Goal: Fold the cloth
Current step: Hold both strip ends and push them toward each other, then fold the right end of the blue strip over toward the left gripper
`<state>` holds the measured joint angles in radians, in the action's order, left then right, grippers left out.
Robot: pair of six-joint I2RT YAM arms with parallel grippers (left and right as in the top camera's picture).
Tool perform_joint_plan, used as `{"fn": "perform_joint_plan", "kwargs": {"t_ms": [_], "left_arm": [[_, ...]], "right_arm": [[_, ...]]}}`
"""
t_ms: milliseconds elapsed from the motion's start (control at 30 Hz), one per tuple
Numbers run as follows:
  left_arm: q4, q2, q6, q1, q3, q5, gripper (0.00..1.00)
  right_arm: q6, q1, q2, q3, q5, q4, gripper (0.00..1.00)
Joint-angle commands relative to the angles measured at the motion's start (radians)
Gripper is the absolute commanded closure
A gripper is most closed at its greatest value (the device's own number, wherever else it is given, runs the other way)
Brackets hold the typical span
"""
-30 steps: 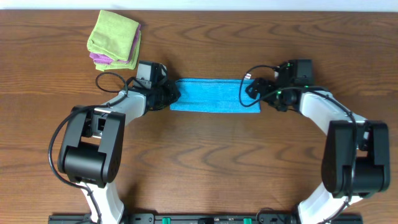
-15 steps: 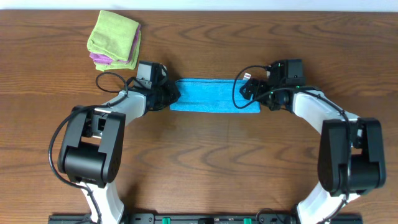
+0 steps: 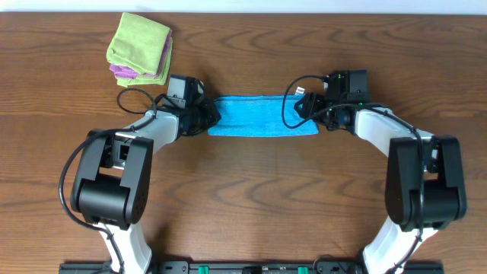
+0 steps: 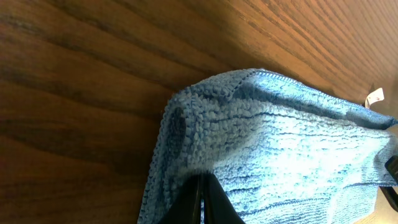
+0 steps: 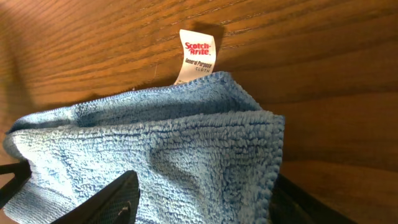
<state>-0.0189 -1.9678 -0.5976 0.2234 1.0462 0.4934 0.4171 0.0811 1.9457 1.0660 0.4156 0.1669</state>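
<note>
The sky-blue cloth (image 3: 262, 116) lies as a long, narrow folded strip across the middle of the table. My left gripper (image 3: 207, 118) is at its left end; in the left wrist view the jaws (image 4: 202, 186) are pressed together on the cloth's edge (image 4: 280, 143). My right gripper (image 3: 304, 108) is at the right end. In the right wrist view it (image 5: 205, 199) is open, one finger (image 5: 118, 196) on each side of the cloth's folded corner (image 5: 174, 143). The white tag (image 5: 196, 56) sticks out just beyond that corner.
A lime-green folded cloth (image 3: 141, 42) lies on a purple one (image 3: 122, 72) at the back left of the wooden table (image 3: 251, 190). Black cables loop beside both wrists.
My right gripper has moved a little left and toward the back, further over the cloth's right end. The left gripper and the cloth have stayed in place.
</note>
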Motion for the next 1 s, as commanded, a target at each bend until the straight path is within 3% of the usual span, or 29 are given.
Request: {"fn": "perform_joint_plan", "kwargs": {"t_ms": [0, 100, 200, 433, 967], "left_arm": [[-0.022, -0.016, 0.014, -0.001, 0.0, -0.021, 0.94], [-0.022, -0.016, 0.014, -0.001, 0.0, -0.021, 0.94], [-0.023, -0.016, 0.014, -0.001, 0.0, -0.021, 0.94], [-0.023, -0.016, 0.014, -0.001, 0.0, -0.016, 0.94], [-0.022, -0.016, 0.014, -0.002, 0.0, 0.005, 0.94]], "right_arm": [[0.012, 0.019, 0.106, -0.047, -0.041, 0.037, 0.36], [0.012, 0.027, 0.124, -0.047, -0.042, 0.035, 0.36], [0.011, 0.033, 0.135, -0.047, -0.042, 0.035, 0.43], [-0.034, 0.027, 0.134, -0.047, -0.041, 0.032, 0.99], [-0.055, 0.057, -0.114, -0.047, 0.011, 0.084, 0.99]]}}
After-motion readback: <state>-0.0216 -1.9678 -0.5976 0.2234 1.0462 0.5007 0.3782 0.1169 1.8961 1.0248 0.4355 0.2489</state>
